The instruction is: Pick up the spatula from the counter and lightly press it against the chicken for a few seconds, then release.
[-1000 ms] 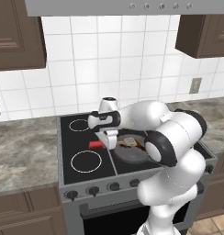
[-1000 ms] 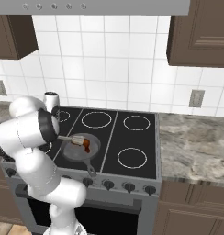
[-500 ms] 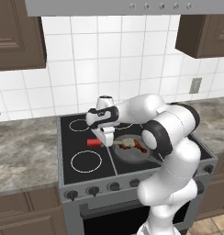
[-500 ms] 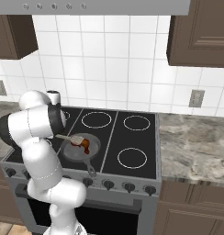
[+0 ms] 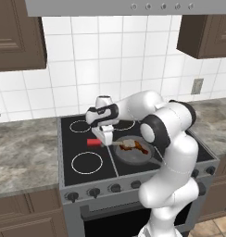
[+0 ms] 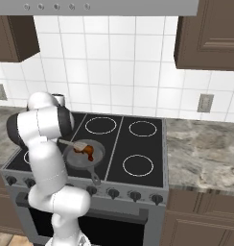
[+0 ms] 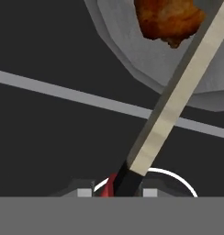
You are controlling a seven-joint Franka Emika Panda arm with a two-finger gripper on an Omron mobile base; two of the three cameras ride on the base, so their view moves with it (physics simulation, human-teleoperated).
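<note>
The spatula [image 5: 92, 142] is clamped at its red handle by the end effector [image 5: 104, 137], which is held low over the stove [image 5: 71, 139], near the middle of the cooktop. From the left base view, the handle is seen pointing to the left, above the front left burner ring [image 5: 87, 163], while the pale shaft is stretched to the right over the rim of the grey pan [image 5: 133, 160]. The blade end is laid at the near edge of the browned chicken [image 5: 139, 146] inside the pan.

In the hand view, the end effector [image 7: 117, 192] is seen with a finger tip on each side of the handle, and the spatula [image 7: 173, 105] is run diagonally upward past the chicken [image 7: 166, 18] across the pan [image 7: 127, 55].

From the right base view, the spatula [image 6: 75, 143] is seen resting on the chicken [image 6: 86, 152] in the pan [image 6: 97, 156]. The stove is flanked by the stone bench [image 5: 22, 152].
</note>
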